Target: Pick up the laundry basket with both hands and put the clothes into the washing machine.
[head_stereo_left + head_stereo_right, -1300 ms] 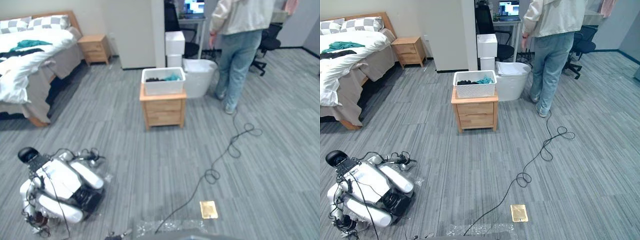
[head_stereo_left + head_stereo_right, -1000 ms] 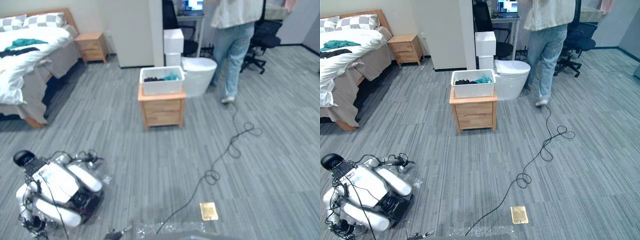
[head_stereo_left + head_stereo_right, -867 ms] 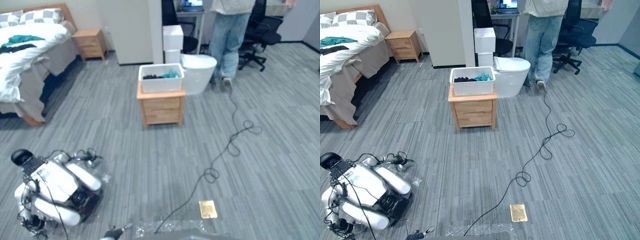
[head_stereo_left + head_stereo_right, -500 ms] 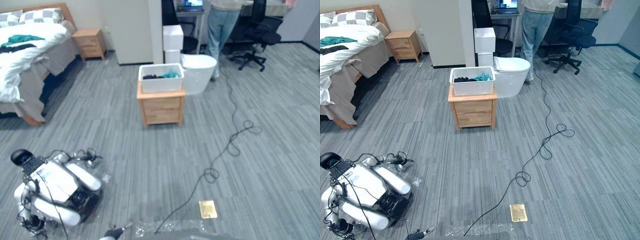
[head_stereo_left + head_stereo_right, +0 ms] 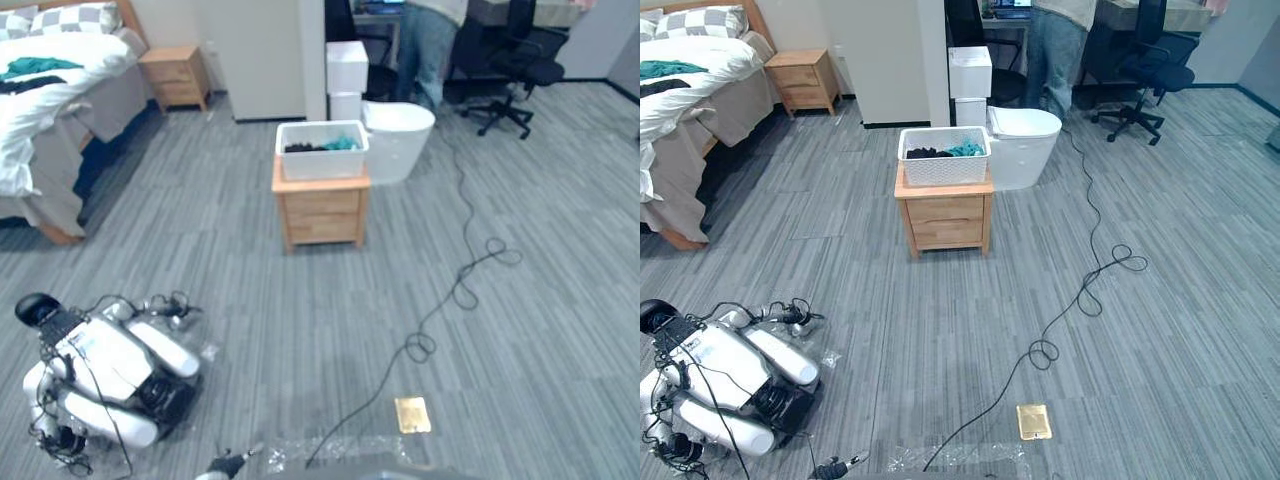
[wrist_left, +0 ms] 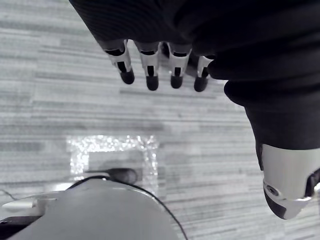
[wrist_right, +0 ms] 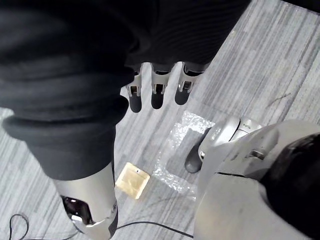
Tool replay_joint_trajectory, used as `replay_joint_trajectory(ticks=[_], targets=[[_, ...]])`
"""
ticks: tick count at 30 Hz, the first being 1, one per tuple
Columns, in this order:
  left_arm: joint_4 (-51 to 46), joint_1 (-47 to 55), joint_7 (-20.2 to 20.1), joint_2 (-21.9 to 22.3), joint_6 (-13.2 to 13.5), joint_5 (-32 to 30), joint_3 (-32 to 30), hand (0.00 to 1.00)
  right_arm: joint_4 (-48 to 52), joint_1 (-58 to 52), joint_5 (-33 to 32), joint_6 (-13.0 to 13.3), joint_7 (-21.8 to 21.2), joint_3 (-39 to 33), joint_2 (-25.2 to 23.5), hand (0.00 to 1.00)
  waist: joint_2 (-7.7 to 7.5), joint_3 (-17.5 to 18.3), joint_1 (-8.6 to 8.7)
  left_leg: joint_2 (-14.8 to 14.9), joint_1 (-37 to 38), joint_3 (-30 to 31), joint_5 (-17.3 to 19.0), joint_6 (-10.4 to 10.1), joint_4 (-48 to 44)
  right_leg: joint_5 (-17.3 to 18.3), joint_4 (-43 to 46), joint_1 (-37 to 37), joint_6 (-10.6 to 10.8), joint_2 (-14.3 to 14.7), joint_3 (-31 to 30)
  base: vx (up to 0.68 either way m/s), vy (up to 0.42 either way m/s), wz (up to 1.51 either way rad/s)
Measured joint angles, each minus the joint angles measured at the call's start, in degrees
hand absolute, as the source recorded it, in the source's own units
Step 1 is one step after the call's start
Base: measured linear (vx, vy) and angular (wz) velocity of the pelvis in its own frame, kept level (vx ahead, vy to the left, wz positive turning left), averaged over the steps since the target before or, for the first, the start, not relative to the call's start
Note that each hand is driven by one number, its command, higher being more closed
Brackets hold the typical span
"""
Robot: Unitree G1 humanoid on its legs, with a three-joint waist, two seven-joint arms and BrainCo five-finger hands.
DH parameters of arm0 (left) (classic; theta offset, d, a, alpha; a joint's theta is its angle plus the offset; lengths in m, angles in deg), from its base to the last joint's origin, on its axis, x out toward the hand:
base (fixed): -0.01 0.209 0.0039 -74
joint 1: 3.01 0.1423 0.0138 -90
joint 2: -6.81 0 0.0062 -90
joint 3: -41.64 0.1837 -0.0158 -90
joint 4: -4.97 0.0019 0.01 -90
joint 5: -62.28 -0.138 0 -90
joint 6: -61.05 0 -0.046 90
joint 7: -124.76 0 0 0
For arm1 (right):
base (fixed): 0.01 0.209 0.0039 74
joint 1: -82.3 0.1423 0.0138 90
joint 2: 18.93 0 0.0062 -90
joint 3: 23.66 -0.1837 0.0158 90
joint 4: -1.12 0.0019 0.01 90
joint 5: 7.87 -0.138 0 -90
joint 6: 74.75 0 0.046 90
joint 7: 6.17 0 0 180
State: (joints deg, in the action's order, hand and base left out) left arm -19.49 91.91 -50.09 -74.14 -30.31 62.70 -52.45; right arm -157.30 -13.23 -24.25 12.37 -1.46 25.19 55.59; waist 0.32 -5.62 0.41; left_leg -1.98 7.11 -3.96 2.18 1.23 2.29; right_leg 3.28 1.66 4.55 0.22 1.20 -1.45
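Task barely begun. Laundry basket [image 5: 944,160], dark and teal clothes [image 5: 962,150] inside, sits on wooden nightstand [image 5: 945,215], upper centre of frame, well apart from robot. Left hand [image 6: 150,70], right hand [image 7: 156,94]: fingers relaxed, empty, over floor. Left: approach, 2-hand lift, loading.

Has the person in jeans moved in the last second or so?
Yes. The person has walked away from the robot: earlier they stood to the right of the white bin, and now they stand farther back, behind it.
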Motion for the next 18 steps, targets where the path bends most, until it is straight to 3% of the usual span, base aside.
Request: replay_joint_trajectory(ticks=[2,3,5,7,10,11,14,15,16,17,18], targets=[[0.0,-0.2,0.1,0.0,0.0,0.1,0.0,0.00,0.0,1.1,0.0,0.0,0.0,0.0,0.0,0.00,0.14,-0.1,-0.21,0.0,-1.6,-1.3,0.1,0.1,-0.2,0.1,1.3,-2.2,0.1,0.0,-1.2,-0.02,0.005,-0.35],[0.0,-0.5,0.2,-0.1,0.0,0.1,0.0,0.00,0.0,1.6,0.0,0.0,0.1,0.0,0.0,0.00,0.68,-0.4,-0.19,-0.1,-2.1,-1.7,0.5,0.4,-0.5,0.8,2.3,-3.1,1.2,-0.1,-1.4,0.00,0.022,-0.21],[0.0,-1.9,0.2,-0.3,0.0,0.8,0.0,0.00,0.2,2.0,-0.1,0.0,0.1,-0.2,0.0,0.00,0.53,-2.3,-0.21,-1.2,-2.6,-1.5,1.8,2.0,-2.0,4.4,7.8,-5.3,2.6,-1.3,-0.4,-0.01,0.039,0.20],[-0.2,-2.9,0.2,-0.2,0.0,1.7,0.0,0.00,0.6,1.1,-1.3,-0.1,0.2,-0.8,-0.3,0.00,-0.26,-3.4,0.21,-2.8,-2.6,-0.5,3.3,3.2,-3.4,9.0,16.7,-7.7,6.7,-4.0,1.5,0.01,0.050,0.45],[-0.4,-3.8,0.3,0.4,-0.7,1.8,-0.2,0.00,4.0,-0.2,-2.6,0.1,0.1,2.0,-1.2,0.00,0.21,-5.2,0.50,-4.4,-0.8,0.4,5.9,4.6,-5.2,9.9,45.1,-21.3,4.3,-6.8,3.4,0.08,0.081,0.19],[-0.5,-3.8,0.3,0.4,-0.7,1.8,-0.3,0.00,4.2,-0.5,-3.2,0.0,0.1,2.2,-1.2,0.00,-0.23,-5.4,0.33,-4.4,-0.1,0.4,6.3,4.9,-5.1,10.1,46.9,-22.8,4.2,-7.0,3.8,0.24,0.113,0.06],[-0.7,-4.4,0.3,0.4,-1.0,1.8,-0.5,0.00,4.2,-0.6,-4.6,0.2,0.2,3.2,-1.3,0.00,-0.27,-5.7,0.59,-4.0,3.1,0.7,8.4,5.1,-4.2,10.6,39.7,-26.3,3.8,-5.6,7.2,0.32,0.066,-0.13],[-0.7,-5.6,0.3,0.5,-0.9,1.8,-0.5,0.00,3.9,-0.6,-5.6,0.2,0.2,3.2,-1.4,0.00,0.33,-5.5,1.06,-3.2,3.9,1.2,9.3,4.6,-3.9,8.8,30.6,-26.7,3.2,-4.2,8.4,0.43,0.016,0.16],[-0.7,-6.8,0.3,0.8,-0.9,1.8,-0.6,0.00,3.5,-0.6,-6.1,0.3,0.2,2.7,-1.6,0.00,-0.22,-5.7,1.66,-2.8,5.1,2.4,9.6,4.5,-2.8,6.2,23.7,-27.0,2.8,-3.1,9.4,0.59,-0.018,0.49],[-0.7,-8.3,0.2,1.0,-0.9,1.7,-0.7,0.00,1.9,-0.7,-6.5,0.2,0.2,1.1,-1.9,0.00,-1.01,-6.1,2.33,-2.5,6.8,4.1,10.0,3.9,-1.3,1.4,14.8,-27.0,2.8,-1.8,8.9,0.55,-0.050,0.61],[-0.7,-8.8,0.1,1.1,-0.8,1.7,-1.2,0.00,1.7,-1.0,-7.3,0.2,0.3,-0.6,-2.4,0.00,-1.55,-5.9,2.64,-2.3,7.6,4.9,10.5,3.0,-0.5,-1.7,11.6,-26.8,3.3,-1.3,8.7,0.70,-0.144,1.05]])
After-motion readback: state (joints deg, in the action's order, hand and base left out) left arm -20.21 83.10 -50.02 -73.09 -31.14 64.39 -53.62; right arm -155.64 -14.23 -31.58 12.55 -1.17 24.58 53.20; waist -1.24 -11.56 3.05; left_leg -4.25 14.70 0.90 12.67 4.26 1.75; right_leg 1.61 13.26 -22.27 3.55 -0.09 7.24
